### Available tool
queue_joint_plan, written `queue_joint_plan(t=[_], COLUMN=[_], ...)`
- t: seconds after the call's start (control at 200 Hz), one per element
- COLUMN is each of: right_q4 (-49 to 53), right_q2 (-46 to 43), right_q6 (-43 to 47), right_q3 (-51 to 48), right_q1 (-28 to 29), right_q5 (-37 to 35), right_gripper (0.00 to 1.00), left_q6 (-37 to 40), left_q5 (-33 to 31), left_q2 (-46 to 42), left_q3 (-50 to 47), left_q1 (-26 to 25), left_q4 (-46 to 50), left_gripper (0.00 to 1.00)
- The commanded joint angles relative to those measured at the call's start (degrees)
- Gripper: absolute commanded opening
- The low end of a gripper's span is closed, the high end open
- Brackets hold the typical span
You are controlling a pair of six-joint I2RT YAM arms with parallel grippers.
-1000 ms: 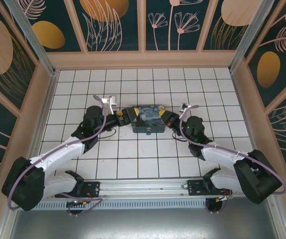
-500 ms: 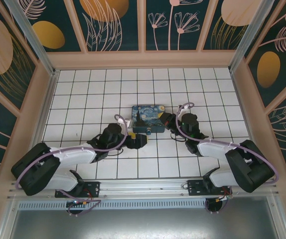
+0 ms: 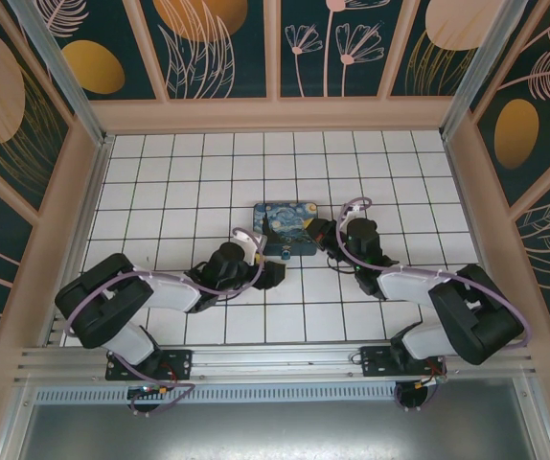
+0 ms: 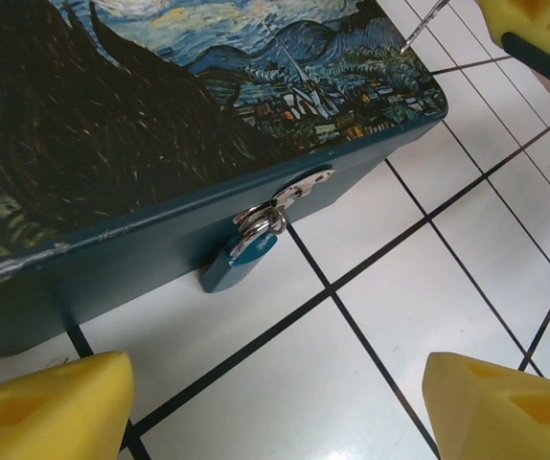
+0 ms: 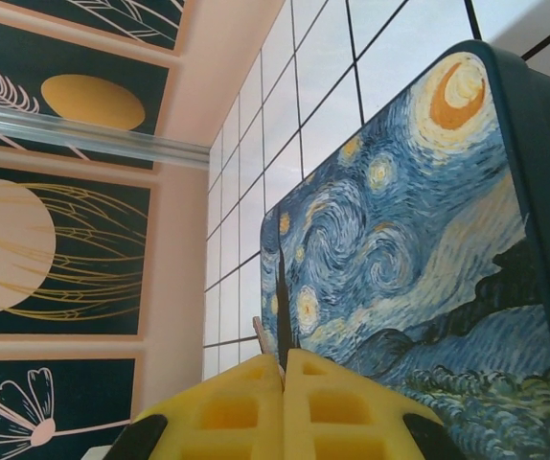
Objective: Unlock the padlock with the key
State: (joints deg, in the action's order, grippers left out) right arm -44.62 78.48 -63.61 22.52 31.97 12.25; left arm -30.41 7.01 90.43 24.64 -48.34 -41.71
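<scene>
- Left wrist view, close on the front wall of the tin box [image 4: 141,261]: the padlock [image 4: 241,261] hangs from a silver hasp [image 4: 294,192]. Its teal body rests on the white tabletop [image 4: 419,316] and touches the wall. The top external view reduces all this to a speck on the box's 6 o'clock side.
- The padlock's long axis runs from the shackle at 1 o'clock down to the foot of the body at 7 o'clock. Which face carries the keyhole cannot be told.
- The left end effector [image 4: 275,410] stands apart, its yellow pads [image 4: 45,407] cut off at the 7 and 5 o'clock corners of the frame. Bare tile lies between them, and the padlock is at 12 o'clock of the gap.
- At 1 o'clock in the same frame the key [image 4: 417,27] shows as a thin metal sliver above the corner of the lid [image 4: 160,96]. Its tip points to 7 o'clock and its shaft is cut off by the top edge.
- Right wrist view: the right end effector [image 5: 285,407] is pressed together over the painted lid, clamped on the key. Only a pale sliver juts from the seam toward 11 o'clock, hard to separate from the dark cypress in the painting.
- Top external view alone gives the layout. The box sits near the tabletop's centre, with the left end effector at its 7 o'clock and the right at its 3 o'clock end.
</scene>
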Motion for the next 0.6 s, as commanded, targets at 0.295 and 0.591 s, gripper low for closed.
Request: queue_joint_plan(t=[0.295,0.591], right_q4=[-2.5,-1.1], right_q2=[3.5,4.2], right_q6=[-0.7,-0.2], right_q3=[2.3,2.6], right_q1=[-0.3,-0.3], right_q5=[0.3,-0.1], right_gripper=[0.0,0.0], left_q6=[3.3,4.0], left_q5=[2.0,2.0], left_q2=[6.9,11.6], left_q3=[2.2,3.9], left_q1=[-0.4,-0.3], left_q4=[-8.2,-11.3], left_gripper=[0.78,0.8])
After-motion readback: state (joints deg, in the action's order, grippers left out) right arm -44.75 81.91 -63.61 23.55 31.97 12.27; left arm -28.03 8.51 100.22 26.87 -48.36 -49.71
